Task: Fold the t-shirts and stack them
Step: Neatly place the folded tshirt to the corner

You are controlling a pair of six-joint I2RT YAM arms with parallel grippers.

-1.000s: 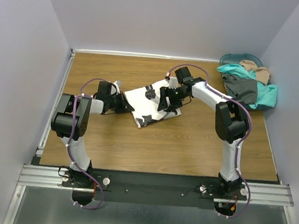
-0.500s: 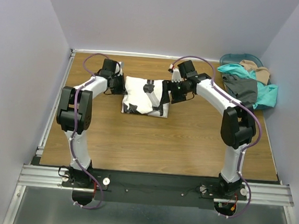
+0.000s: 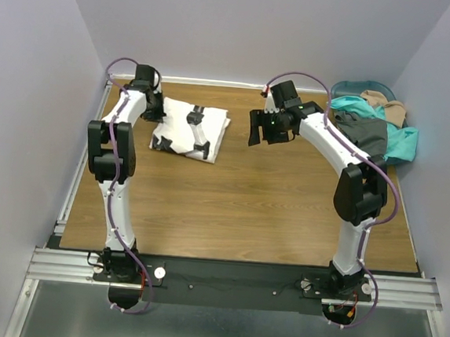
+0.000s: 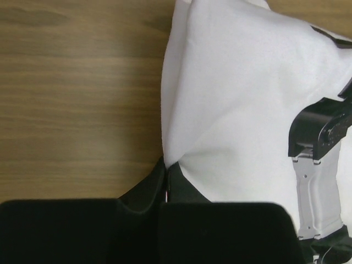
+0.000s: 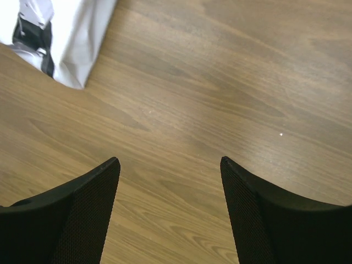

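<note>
The folded white t-shirt with black print lies at the back left of the table. My left gripper is shut on its left edge. The left wrist view shows the black jaws pressed together on a pinch of white t-shirt cloth. My right gripper hangs open over bare wood to the right of that shirt, with nothing between its fingers. The white t-shirt's corner shows at the top left of the right wrist view. Teal, dark grey and tan t-shirts are heaped at the back right.
A round teal basket stands in the back right corner under the heaped shirts, which spill toward the right wall. Walls close in the table on the left, back and right. Bare wood stretches across the middle and front.
The left arm has dragged the folded white t-shirt from the table's middle to the back left, its jaws closing fully. The right gripper has come off the shirt and stays open.
</note>
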